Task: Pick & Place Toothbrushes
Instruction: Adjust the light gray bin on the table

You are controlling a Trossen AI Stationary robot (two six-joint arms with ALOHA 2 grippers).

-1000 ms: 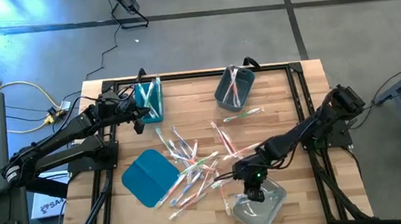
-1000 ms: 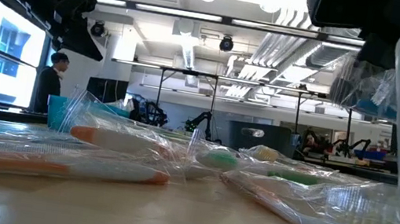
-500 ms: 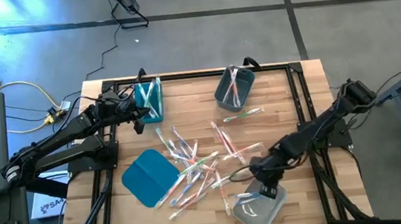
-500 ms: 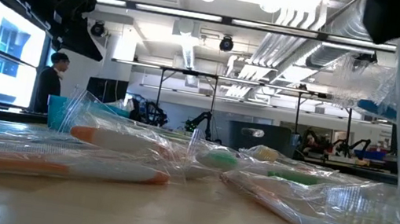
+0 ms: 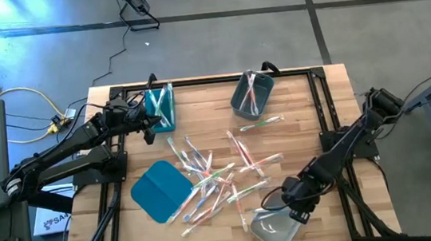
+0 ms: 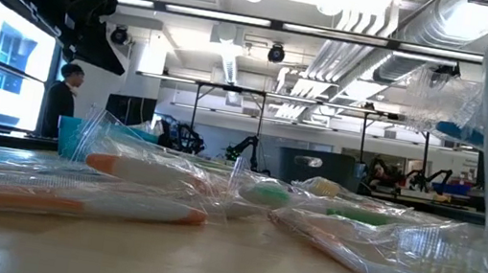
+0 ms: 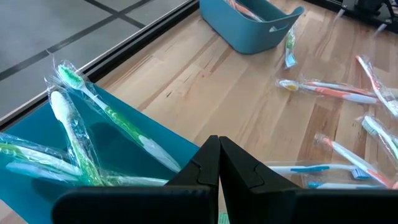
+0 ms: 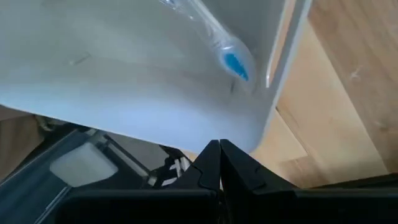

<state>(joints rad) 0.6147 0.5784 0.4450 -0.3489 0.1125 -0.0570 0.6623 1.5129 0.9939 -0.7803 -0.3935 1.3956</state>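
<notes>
Clear bin [image 5: 279, 228] holds a blue toothbrush [image 8: 231, 61]; right tool [image 5: 297, 210], pinched empty over it, next needs another from the counter pile [image 5: 213, 177] (left tool [image 5: 150, 121] pinched, idle).

Toothbrushes [image 5: 213, 177] scattered mid-table, teal lid [image 5: 159, 191] beside — arms at opposite corners

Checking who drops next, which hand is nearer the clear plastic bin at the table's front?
Right. The right hand hangs over the clear plastic bin; the left hand sits far off beside the teal bin.
</notes>
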